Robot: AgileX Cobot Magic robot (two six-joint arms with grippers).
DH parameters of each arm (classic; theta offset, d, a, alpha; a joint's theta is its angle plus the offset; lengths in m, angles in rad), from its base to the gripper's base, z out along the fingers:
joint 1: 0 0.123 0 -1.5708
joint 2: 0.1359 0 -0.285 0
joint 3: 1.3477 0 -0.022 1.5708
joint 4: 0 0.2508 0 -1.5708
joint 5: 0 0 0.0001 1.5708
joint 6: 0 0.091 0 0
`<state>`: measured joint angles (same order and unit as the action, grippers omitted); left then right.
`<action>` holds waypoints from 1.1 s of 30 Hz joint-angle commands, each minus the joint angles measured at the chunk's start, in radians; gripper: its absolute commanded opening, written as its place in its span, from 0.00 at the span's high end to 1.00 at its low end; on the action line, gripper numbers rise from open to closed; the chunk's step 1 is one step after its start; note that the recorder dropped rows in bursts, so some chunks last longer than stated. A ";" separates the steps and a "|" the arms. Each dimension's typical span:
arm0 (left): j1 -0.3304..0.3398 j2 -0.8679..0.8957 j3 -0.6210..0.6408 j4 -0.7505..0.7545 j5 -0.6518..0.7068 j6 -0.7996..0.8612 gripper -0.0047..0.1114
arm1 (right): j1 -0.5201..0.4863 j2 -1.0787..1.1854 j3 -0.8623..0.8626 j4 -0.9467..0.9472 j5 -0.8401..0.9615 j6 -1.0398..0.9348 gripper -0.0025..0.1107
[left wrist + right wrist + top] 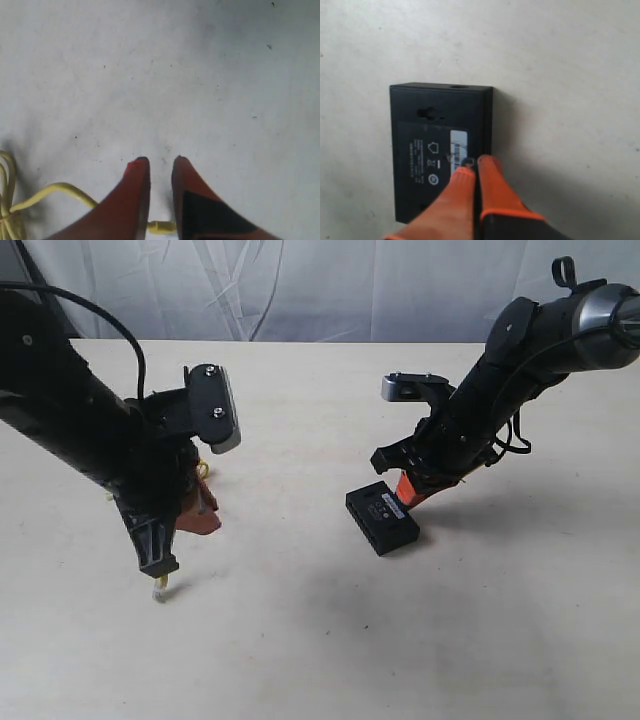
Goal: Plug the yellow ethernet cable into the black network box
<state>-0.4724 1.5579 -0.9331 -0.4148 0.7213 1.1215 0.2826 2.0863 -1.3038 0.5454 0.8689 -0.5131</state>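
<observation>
Where the left gripper (160,161) hangs over the table, its two orange fingers (131,200) stand close together with a narrow gap between them. One end of the yellow cable (60,189) lies across that gap, but whether it is pinched or only lying under the fingers I cannot tell. From there the cable curves off to a bundle of loops that the edge of the left wrist view cuts short. In the exterior view the arm hides most of the cable; a pale plug (160,590) shows just under the fingertip, and a yellow loop beside the fingers.

On the other side, the right gripper (476,165) has its fingers pressed together, with the tips resting on top of the black box (420,130) beside its pale label. The print on the label is too small to read. The box lies flat, near the middle of the table, well apart from the cable.

The table (300,640) is pale, matt and lightly speckled, and a creased white sheet (300,285) hangs behind it.

Count: two arms, two grippers, one box, one cable, one plug in sight.
</observation>
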 commanded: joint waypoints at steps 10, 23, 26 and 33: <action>-0.010 0.016 0.013 0.208 0.089 0.363 0.80 | -0.001 -0.001 0.003 -0.017 -0.011 -0.004 0.99; -0.010 0.014 0.164 0.290 -0.160 0.825 0.77 | -0.001 -0.001 0.003 -0.017 -0.010 -0.004 0.99; -0.010 0.014 0.184 0.361 -0.197 0.825 0.70 | -0.001 -0.001 0.003 -0.017 -0.010 -0.004 0.99; -0.010 0.037 0.217 0.433 -0.283 0.873 0.63 | -0.001 -0.001 0.003 -0.017 -0.012 -0.004 0.99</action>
<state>-0.4793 1.5804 -0.7228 0.0053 0.4660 1.9647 0.2826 2.0863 -1.3038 0.5454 0.8689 -0.5131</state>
